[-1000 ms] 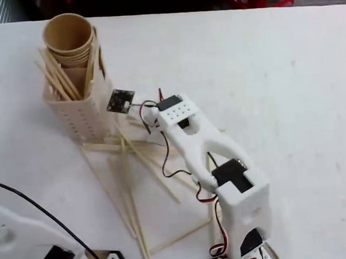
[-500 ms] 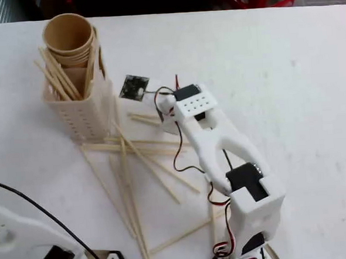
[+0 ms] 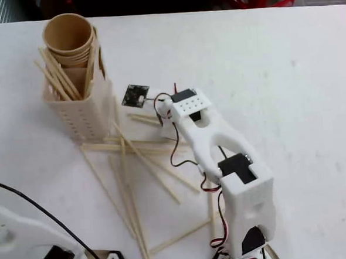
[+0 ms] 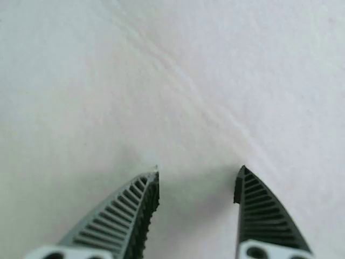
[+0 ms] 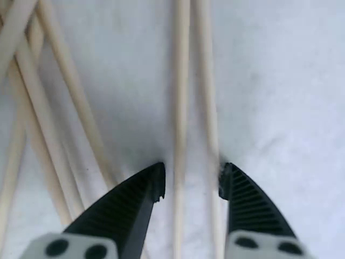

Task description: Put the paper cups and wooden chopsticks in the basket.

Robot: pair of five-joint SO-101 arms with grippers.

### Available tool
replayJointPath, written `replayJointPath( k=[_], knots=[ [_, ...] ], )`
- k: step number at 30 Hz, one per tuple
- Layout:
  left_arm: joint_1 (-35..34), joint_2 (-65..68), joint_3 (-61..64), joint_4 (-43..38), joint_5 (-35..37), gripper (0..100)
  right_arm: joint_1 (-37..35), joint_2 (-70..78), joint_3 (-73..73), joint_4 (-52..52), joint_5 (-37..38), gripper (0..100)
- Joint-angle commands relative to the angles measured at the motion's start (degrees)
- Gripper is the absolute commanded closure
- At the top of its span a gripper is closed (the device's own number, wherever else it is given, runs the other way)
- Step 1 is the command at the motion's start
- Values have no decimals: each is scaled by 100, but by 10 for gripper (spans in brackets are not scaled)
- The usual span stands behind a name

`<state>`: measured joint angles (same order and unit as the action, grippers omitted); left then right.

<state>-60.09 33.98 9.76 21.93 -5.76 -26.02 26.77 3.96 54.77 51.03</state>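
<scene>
We see right pincer (image 5: pixel 191 181) spread, tips either side of two chopsticks (image 5: pixel 180 81) lying on table (image 5: pixel 280 81). Left pincer (image 4: pixel 197 181) spread, just above table. Paper cups (image 3: pixel 67 35) sit stacked in basket (image 3: pixel 87 114) w/ some chopsticks; others lie scattered beside basket.

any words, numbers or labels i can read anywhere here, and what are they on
None can be read.
The paper cups, the basket and the wooden chopsticks are plain, with no print on them.
The small dark board near the basket may carry markings, but they are too small to tell.
</scene>
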Motion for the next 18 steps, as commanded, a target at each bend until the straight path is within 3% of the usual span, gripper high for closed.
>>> replayJointPath(
  k=[1,8,18],
  knots=[
    [127,409,-44,-185,70,756,75,154,-343,251,9,993],
    [136,400,-44,-185,70,756,391,-136,-501,611,-580,982],
    [136,400,-44,-185,70,756,154,-2686,-510,1270,-1670,982]
  ],
)
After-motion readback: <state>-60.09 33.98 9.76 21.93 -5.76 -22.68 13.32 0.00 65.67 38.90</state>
